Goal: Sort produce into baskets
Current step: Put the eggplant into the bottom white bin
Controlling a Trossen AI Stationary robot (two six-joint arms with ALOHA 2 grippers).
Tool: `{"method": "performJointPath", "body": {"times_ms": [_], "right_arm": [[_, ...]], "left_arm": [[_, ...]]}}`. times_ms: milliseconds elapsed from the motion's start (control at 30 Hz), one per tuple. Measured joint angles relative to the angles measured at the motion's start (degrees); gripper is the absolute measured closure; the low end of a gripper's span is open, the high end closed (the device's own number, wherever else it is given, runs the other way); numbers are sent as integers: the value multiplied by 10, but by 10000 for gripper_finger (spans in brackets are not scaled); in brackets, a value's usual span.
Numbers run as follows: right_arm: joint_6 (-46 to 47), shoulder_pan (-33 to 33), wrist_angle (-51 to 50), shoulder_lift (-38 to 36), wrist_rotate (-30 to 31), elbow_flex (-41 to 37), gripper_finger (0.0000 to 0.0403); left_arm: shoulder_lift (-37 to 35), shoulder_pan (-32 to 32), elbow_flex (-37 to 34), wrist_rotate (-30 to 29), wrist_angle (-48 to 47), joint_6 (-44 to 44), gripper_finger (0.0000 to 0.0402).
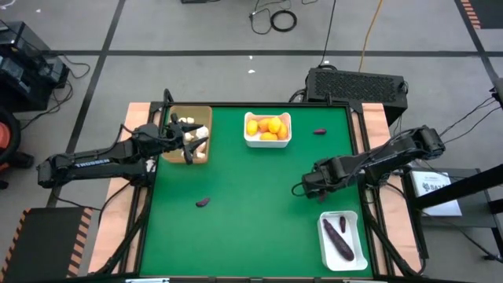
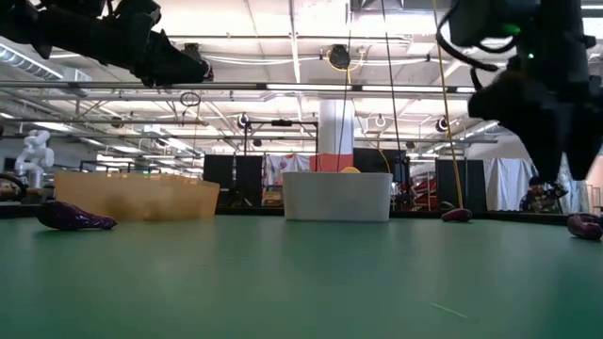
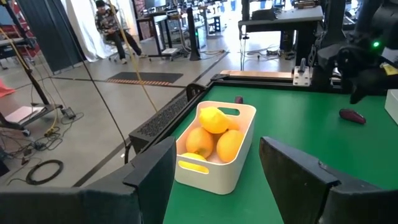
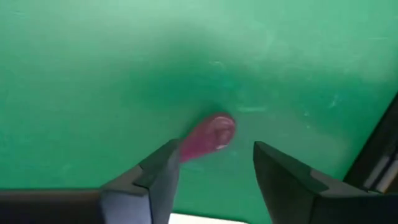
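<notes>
My right gripper (image 1: pixel 302 187) is open and hangs above the green mat, right of centre. A small dark purple piece (image 4: pixel 208 134) lies on the mat below it, close to one finger in the right wrist view; it also shows in the low view (image 2: pixel 584 224). My left gripper (image 1: pixel 189 144) is open and empty above the tan tray (image 1: pixel 203 114), which holds white garlic-like bulbs (image 1: pixel 187 122). A white bin (image 1: pixel 267 141) at the far middle holds orange-yellow fruits (image 3: pixel 214 134). A second white bin (image 1: pixel 355 236) at the near right holds a long eggplant (image 1: pixel 339 242) and a shorter purple piece.
Another small purple piece (image 1: pixel 202 202) lies on the mat near the left centre, and one more (image 1: pixel 319 131) lies at the far right beside the fruit bin. The green mat between the containers is open room. A black box (image 1: pixel 357 82) stands behind the table's far edge.
</notes>
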Motion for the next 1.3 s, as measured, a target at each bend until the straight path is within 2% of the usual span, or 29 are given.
{"method": "performJointPath", "body": {"times_ms": [233,567,833,1300], "right_arm": [[-15,-8,28,-7,-44,-48,176],[-20,-30,138,-8,-47,-101,174],[-16,-30,143,-8,-48,-108,174],[-17,-29,171,-3,-45,-117,231]], "left_arm": [[0,0,0,0,0,0,162],[0,0,0,0,0,0,162],[0,0,0,0,0,1,162],[0,0,0,0,0,3,162]]}}
